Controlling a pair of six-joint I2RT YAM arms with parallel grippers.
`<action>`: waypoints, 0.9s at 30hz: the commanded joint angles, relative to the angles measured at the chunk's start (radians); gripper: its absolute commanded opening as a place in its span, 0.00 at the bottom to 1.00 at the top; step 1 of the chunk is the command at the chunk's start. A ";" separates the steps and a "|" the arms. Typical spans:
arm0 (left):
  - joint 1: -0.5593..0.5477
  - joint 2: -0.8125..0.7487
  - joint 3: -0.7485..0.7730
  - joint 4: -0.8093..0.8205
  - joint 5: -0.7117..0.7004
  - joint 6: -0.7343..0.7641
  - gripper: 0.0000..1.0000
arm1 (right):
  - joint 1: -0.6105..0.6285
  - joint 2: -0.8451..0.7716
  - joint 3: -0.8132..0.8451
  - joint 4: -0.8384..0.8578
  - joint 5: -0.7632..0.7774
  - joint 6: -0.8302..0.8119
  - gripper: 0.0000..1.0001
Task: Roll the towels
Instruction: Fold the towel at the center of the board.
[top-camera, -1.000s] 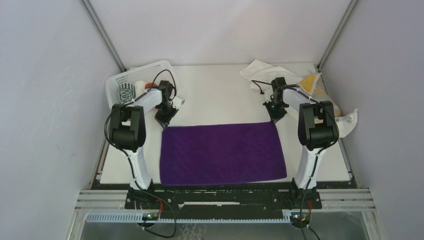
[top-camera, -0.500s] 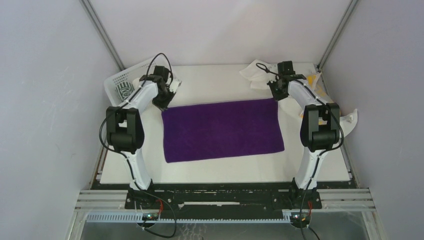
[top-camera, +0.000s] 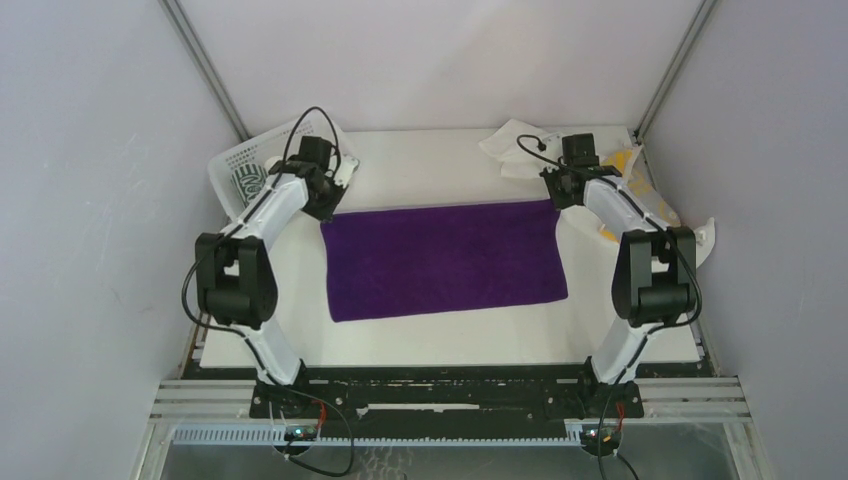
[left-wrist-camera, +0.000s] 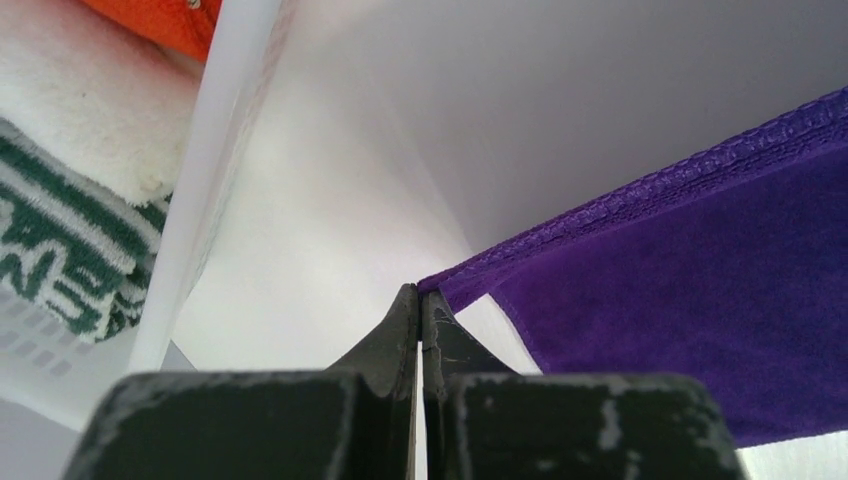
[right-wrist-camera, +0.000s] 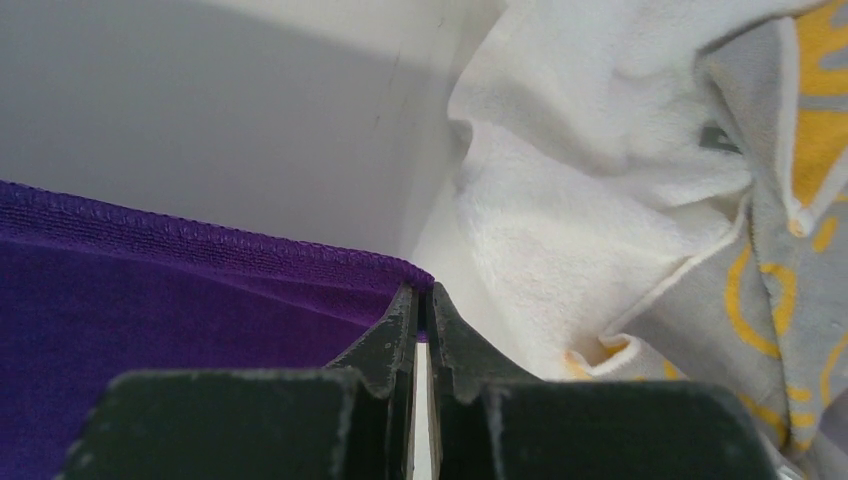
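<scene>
Looking down, you see the purple towel (top-camera: 445, 258) with its far edge held up off the table, spread as a wide rectangle across the middle of the table (top-camera: 440, 340), plush, with a stitched hem. Your left gripper (left-wrist-camera: 420, 300) is clamped on its far left corner and your right gripper (right-wrist-camera: 422, 298) pinches its far right corner. A crumpled white towel (right-wrist-camera: 560, 200) and a yellow-and-grey towel (right-wrist-camera: 790, 250) sit just beside that right corner.

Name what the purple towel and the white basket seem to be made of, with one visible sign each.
The purple towel looks like soft matte cloth, perhaps microfibre: short fuzzy nap, stitched hem. The white basket is probably rigid, smooth plastic: thin wall, moulded mesh holes.
</scene>
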 joint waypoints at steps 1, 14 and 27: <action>-0.005 -0.136 -0.074 0.040 -0.041 -0.025 0.00 | -0.015 -0.117 -0.047 0.077 0.059 0.033 0.00; -0.052 -0.297 -0.304 0.022 -0.113 -0.198 0.00 | 0.041 -0.293 -0.260 0.050 0.192 0.172 0.00; -0.052 -0.539 -0.516 0.044 -0.172 -0.306 0.00 | 0.058 -0.487 -0.426 -0.003 0.334 0.428 0.00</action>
